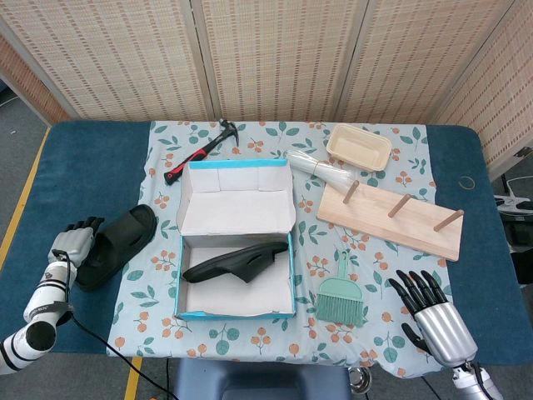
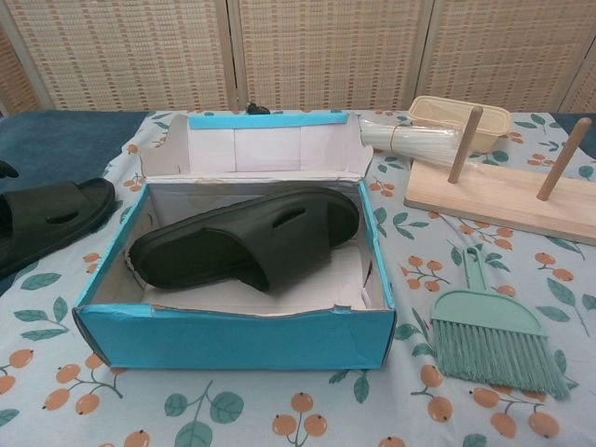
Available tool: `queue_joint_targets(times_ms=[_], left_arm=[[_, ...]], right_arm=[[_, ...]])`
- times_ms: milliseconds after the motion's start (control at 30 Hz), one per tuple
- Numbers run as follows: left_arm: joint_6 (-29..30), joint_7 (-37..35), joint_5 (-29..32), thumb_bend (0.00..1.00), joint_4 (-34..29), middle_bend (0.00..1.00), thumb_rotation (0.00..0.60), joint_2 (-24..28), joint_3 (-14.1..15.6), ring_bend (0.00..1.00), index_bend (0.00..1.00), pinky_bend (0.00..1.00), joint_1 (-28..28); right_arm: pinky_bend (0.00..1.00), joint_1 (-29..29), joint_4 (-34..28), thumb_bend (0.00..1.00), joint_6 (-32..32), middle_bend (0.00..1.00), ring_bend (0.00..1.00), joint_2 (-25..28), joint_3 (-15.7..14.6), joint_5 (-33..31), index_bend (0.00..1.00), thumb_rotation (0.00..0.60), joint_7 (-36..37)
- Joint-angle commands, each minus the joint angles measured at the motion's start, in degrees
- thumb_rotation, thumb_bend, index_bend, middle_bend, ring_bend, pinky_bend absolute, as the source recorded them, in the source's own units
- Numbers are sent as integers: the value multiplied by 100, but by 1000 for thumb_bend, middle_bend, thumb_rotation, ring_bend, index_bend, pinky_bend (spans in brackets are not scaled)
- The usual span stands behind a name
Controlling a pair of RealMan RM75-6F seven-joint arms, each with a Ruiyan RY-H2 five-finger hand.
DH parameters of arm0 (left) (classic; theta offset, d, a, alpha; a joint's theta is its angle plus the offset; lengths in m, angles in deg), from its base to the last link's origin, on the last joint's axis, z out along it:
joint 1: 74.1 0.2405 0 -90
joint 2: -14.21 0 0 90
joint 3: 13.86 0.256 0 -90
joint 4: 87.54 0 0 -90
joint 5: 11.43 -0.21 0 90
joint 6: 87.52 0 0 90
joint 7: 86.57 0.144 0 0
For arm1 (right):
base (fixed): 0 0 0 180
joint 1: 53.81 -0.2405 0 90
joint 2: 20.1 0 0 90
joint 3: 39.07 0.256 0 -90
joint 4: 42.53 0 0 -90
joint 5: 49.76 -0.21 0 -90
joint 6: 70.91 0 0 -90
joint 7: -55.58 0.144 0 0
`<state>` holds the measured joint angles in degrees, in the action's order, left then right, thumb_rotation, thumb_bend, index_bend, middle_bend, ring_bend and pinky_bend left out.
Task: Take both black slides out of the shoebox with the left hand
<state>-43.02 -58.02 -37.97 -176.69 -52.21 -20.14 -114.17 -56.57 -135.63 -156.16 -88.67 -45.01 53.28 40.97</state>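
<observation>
Black rubber slides: one (image 2: 251,247) lies on its side in the open turquoise cardboard shoebox (image 2: 233,337) (lid flap upright behind). The other (image 1: 117,246) rests flat on the blue desk (image 1: 92,162) left of it, beside the left hand (image 1: 73,242), fingers curled loosely, gripping nothing. Right hand (image 1: 433,312) hovers spread, empty. Farther back lies a red-handled hammer (image 1: 200,151).

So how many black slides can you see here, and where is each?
2. One slide lies inside the open shoebox. The other slide lies on the table left of the box, beside the left hand. None seem hidden.
</observation>
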Motion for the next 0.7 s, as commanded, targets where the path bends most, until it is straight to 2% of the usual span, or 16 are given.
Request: queue_joint_targets(times_ms=[33,200,300,400,467,567,700], left_arm=[[84,-212,-232,437,-314,0,600,214,-59,0,0,67,2],[373,-1411,-1625,437,-1325,0,600,709,-509,0,0,65,455],[217,-2382,-2582,435,-1976,0,600,1012,-725,0,0,71,736],[-57,-3744,-3538,434,-2515,0,600,1126,-970,0,0,113,993],[-261,-4599,-4194,435,-2734,0,600,1169,-1022,0,0,140,1115],[-245,-4929,-4937,434,-2716,0,600,1026,-906,0,0,128,1128],[0,-4479,-5142,431,-2468,0,600,417,-703,0,0,113,1002]], right_arm=[[0,5,0,237,-5,0,0,1,-1,1,0,600,-3],[0,0,10,237,6,0,0,-18,22,-30,0,600,-17],[0,-6,11,237,31,0,0,-31,12,-20,0,600,-42],[0,7,3,237,-8,0,0,-24,13,-10,0,600,-23],[0,14,-6,238,-36,0,0,1,30,-35,0,600,20],[0,27,-16,237,-102,0,0,41,59,-61,0,600,115],[0,70,11,237,-227,0,0,17,134,-101,0,600,61]])
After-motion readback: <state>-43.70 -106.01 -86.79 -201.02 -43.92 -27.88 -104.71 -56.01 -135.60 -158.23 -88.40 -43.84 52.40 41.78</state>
